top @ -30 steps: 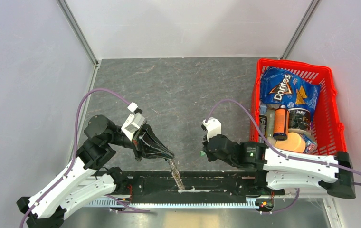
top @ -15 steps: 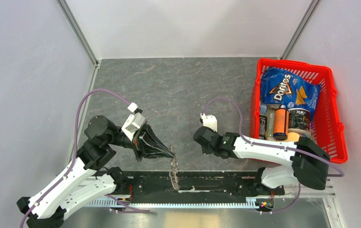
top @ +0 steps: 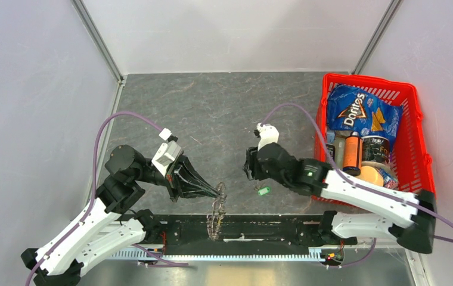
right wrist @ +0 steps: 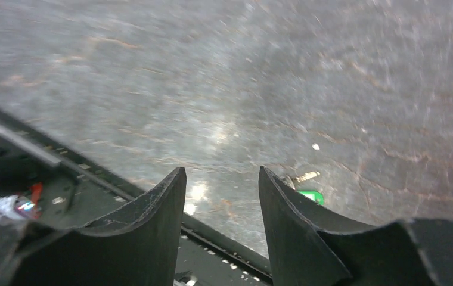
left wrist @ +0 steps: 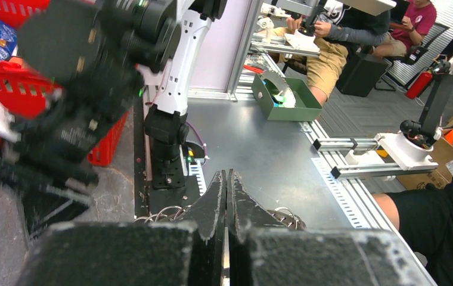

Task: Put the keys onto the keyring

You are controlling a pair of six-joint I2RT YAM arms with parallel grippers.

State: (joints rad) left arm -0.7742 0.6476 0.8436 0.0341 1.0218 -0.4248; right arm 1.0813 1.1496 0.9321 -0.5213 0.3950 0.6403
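The left end effector [top: 217,192] has its two fingers pressed tight together. They pinch the top of the keyring [top: 215,211], which hangs just below them, over the near edge of the tabletop [top: 212,119]. In the left wrist view, thin wire loops peek out on both sides of the fingers.

The right end effector [right wrist: 221,173] has its fingers apart, with nothing between them. The green key [right wrist: 312,196] lies flat on the tabletop, just outside one of those fingers and a little below it. I cannot see the black key anywhere.

The green key looks tiny, light and hard. Since it lies flat, I think it will be tricky to pick up and may slide away when touched. The best spot to grab is likely the green head, because it is fatter than the thin metal part. The keyring looks loose and jingly, so it may swing.
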